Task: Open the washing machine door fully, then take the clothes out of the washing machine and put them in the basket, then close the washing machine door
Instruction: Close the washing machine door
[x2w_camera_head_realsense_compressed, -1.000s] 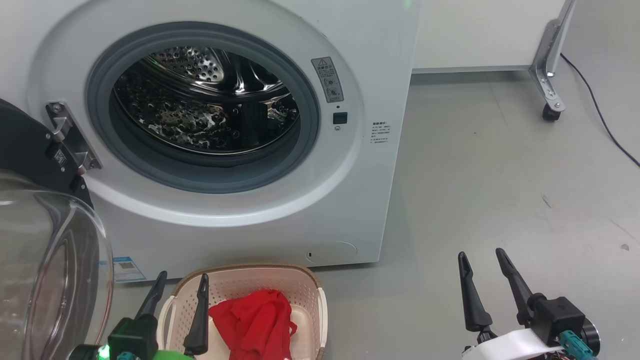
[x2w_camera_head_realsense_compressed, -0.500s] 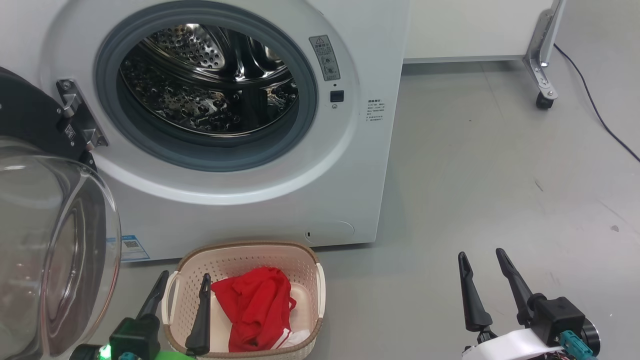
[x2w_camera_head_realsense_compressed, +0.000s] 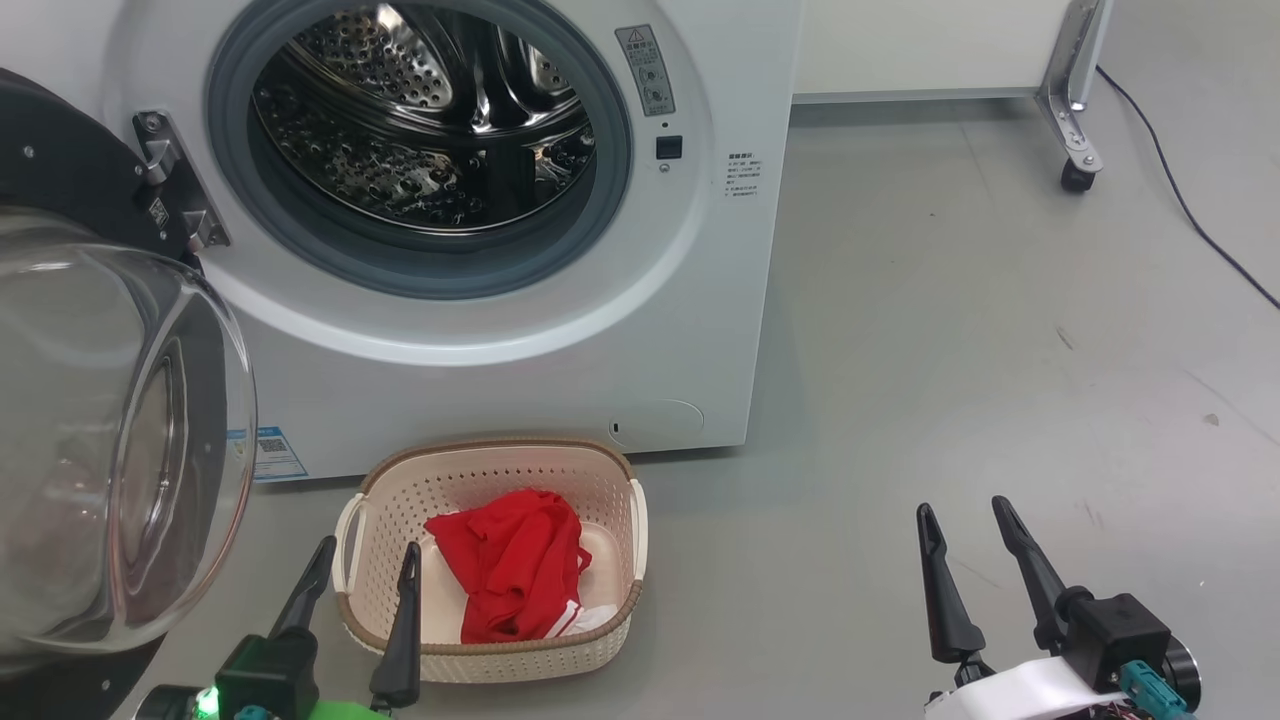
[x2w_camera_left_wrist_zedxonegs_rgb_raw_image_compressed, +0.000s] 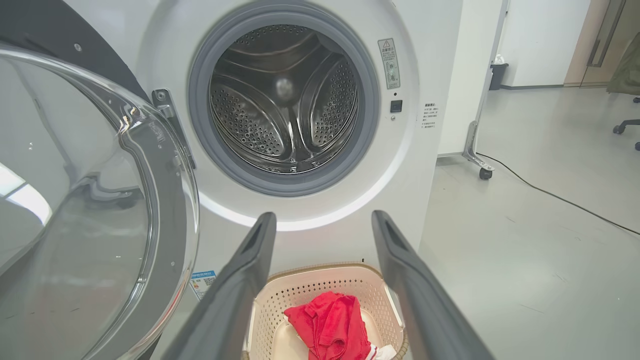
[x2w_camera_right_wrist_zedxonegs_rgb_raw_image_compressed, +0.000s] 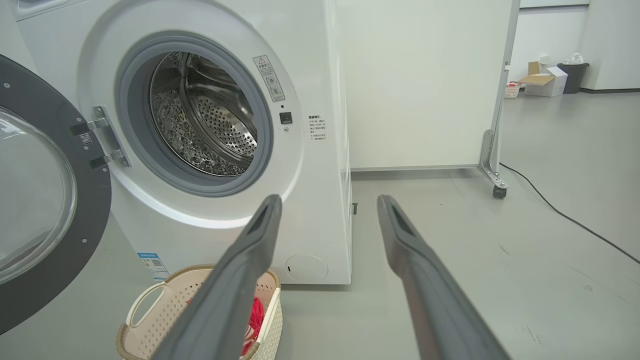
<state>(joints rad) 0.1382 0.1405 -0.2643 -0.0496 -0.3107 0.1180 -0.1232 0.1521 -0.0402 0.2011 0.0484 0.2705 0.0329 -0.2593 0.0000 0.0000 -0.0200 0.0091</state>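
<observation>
The washing machine (x2w_camera_head_realsense_compressed: 480, 390) stands with its steel drum (x2w_camera_head_realsense_compressed: 420, 120) bare. The washing machine door (x2w_camera_head_realsense_compressed: 100, 450) hangs swung wide open at the left on its metal hinge (x2w_camera_head_realsense_compressed: 175, 185). On the floor in front sits the cream basket (x2w_camera_head_realsense_compressed: 495, 447), with the red clothes (x2w_camera_head_realsense_compressed: 515, 575) lying inside. My left gripper (x2w_camera_head_realsense_compressed: 368, 548) is open and holds nothing, just before the basket's near left corner. My right gripper (x2w_camera_head_realsense_compressed: 962, 507) is open over bare floor at the right. The left wrist view looks between the fingers (x2w_camera_left_wrist_zedxonegs_rgb_raw_image_compressed: 240, 280) at the clothes (x2w_camera_left_wrist_zedxonegs_rgb_raw_image_compressed: 332, 322) and the door (x2w_camera_left_wrist_zedxonegs_rgb_raw_image_compressed: 75, 200).
A white panel on a metal leg with a caster (x2w_camera_head_realsense_compressed: 1075, 180) stands behind the machine at the right. A black cable (x2w_camera_head_realsense_compressed: 1185, 195) runs across the grey floor there. Cardboard boxes and a dark bin (x2w_camera_right_wrist_zedxonegs_rgb_raw_image_compressed: 572, 75) sit far back.
The head camera has moved: the machine now sits higher in the picture and the whole basket shows. Both grippers stay open in the same pose. The clothes lie unmoved in the basket.
</observation>
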